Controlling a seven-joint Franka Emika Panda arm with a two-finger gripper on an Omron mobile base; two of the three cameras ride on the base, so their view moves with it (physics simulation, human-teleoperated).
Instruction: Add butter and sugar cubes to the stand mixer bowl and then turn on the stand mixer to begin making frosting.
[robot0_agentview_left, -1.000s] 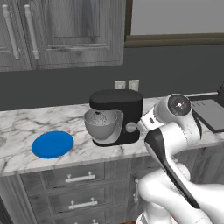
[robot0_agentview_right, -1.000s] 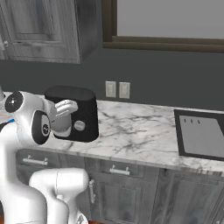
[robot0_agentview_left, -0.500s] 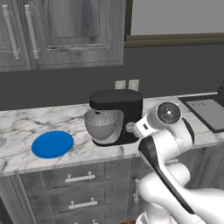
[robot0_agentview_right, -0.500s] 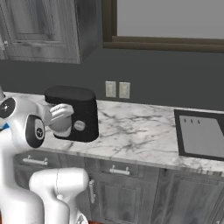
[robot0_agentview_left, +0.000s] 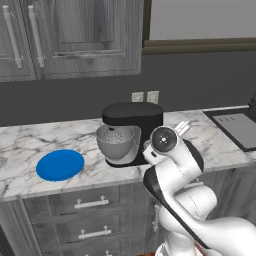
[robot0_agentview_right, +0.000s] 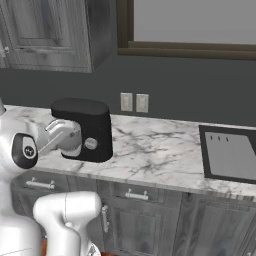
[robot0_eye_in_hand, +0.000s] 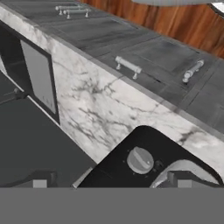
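The black stand mixer (robot0_agentview_left: 134, 120) stands on the marble counter, with the grey metal bowl (robot0_agentview_left: 117, 144) under its head. Its round grey knob (robot0_agentview_right: 90, 144) faces right and sits just ahead of the finger tips as the knob (robot0_eye_in_hand: 140, 159) in the hand view. My gripper (robot0_eye_in_hand: 111, 184) is open, its tips far apart with nothing between them, looking down on the mixer (robot0_eye_in_hand: 131, 170) from its knob side. My arm's wrist (robot0_agentview_left: 165, 140) hangs just in front and to the right of the mixer. The butter and the sugar cubes are hidden or out of view.
A flat blue plate (robot0_agentview_left: 60, 165) lies left of the mixer. A dark inset panel (robot0_agentview_right: 230, 152) sits in the counter to the right. Wall outlets (robot0_agentview_right: 134, 102) are behind the mixer, with drawers (robot0_agentview_left: 92, 203) below the counter edge and cabinets above.
My arm has swung left and lower, bringing its wrist from right of the mixer to just in front of it. The mixer, bowl and plate have stayed put.
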